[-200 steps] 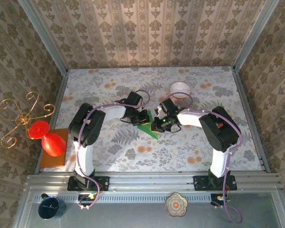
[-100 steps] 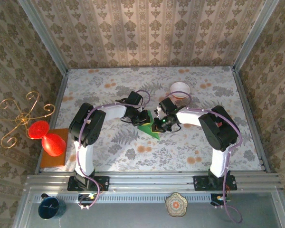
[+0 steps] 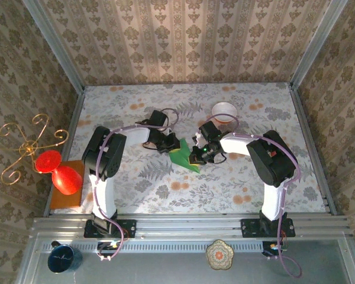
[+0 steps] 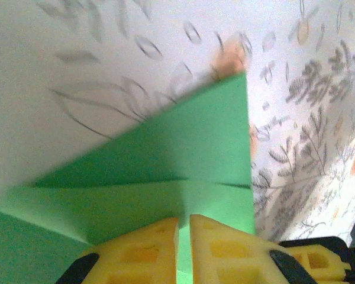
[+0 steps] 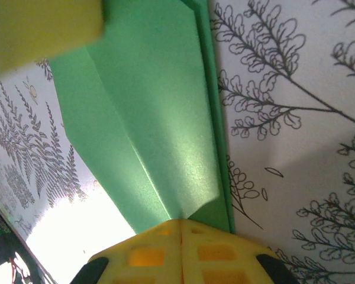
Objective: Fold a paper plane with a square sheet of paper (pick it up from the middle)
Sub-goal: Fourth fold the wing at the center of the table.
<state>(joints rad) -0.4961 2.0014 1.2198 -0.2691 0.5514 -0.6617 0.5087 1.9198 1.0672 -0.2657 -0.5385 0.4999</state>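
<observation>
**Left arm pulled back leftward, paper pinched by the right gripper only**

Since a second ago your left gripper has slid a little left and farther back. The green paper lies mid-table between it and your right gripper. The left fingers are slightly parted over one paper edge, with a thin green slit between them. The right gripper is clamped tight on the opposite edge. One long folded edge lies flat on the table. You have open room on the near side; the white bowl stands near, behind your right wrist
</observation>
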